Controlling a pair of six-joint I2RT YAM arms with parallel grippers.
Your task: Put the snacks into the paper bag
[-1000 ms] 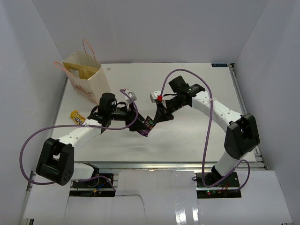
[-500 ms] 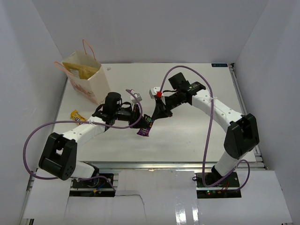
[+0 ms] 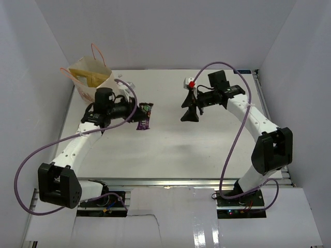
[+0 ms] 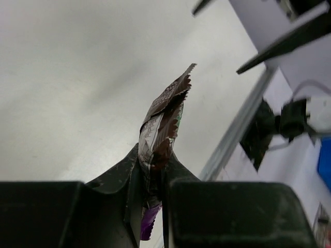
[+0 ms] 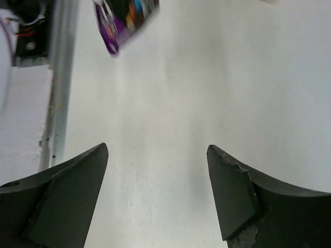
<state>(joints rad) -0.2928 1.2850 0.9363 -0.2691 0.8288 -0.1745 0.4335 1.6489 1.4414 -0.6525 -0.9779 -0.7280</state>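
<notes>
**bagwatcher:** How does that dark purple candy pack (image 3: 144, 118) handle? The left gripper (image 4: 153, 170) has it pinched around the middle, fingers pressed together on the foil. The rest pokes out past the tips with the zigzag seal free.

**yam_fan:** Light and floppy, I'd guess. The film is thin and a bit slick with loose candy inside, so it isn't fragile, but it could swing or slide out of a shallow pinch. The flat end seal seems the sensible place to grab, since there'd be no lumps between the pads. In the wrist view the bite looks deep enough.

**bagwatcher:** Where is it relative to the paper bag (image 3: 101, 92)?

**yam_fan:** It's held up off the table (image 3: 207, 150), left of the middle and toward the far edge. That's near the bag but not over the mouth. The bag stands in the far left corner, open at the top, with thin red string handles (image 3: 96, 49) arcing off the rim.

**bagwatcher:** Anything in it?

**yam_fan:** Yellow and tan shapes show in the mouth. They're probably packets, but I can't tell which ones or how many. It's soft paper, so I'd say a bump on the rim could shove or tip it. The right gripper (image 5: 155, 155) is spread wide with nothing in it. It hangs over the far half of the table, right of the middle and well apart from the bag.
</notes>
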